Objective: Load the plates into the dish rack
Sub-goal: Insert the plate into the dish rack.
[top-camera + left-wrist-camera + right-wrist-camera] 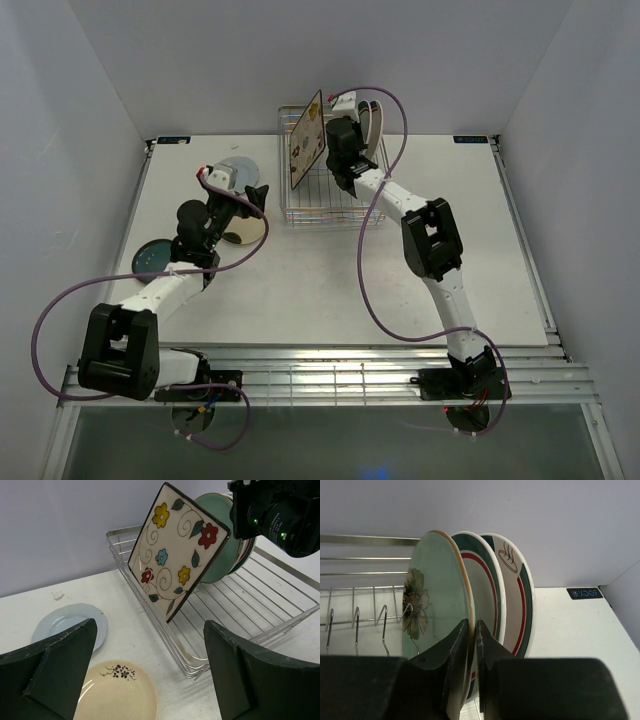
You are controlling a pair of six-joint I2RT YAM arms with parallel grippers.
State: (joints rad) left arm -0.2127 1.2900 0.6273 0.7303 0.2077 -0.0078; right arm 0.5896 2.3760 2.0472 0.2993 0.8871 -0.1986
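The silver wire dish rack [330,222] stands at the back centre. The square floral plate [306,140] leans upright at its left end, also in the left wrist view [177,550]. My right gripper [473,627] is shut on the rim of the large pale green plate [432,610], upright in the rack beside two white plates with teal-red rims [487,580] [522,587]. My left gripper [150,675] is open and empty, above the small cream plate [117,695]. The blue-grey plate [65,627] and the dark teal plate [155,256] lie flat on the table.
The rack's near-left corner [200,667] is close to my left gripper's right finger. Upright divider prongs [382,617] stand left of the green plate. White walls enclose the table on three sides. The right arm [430,240] reaches over the table's middle.
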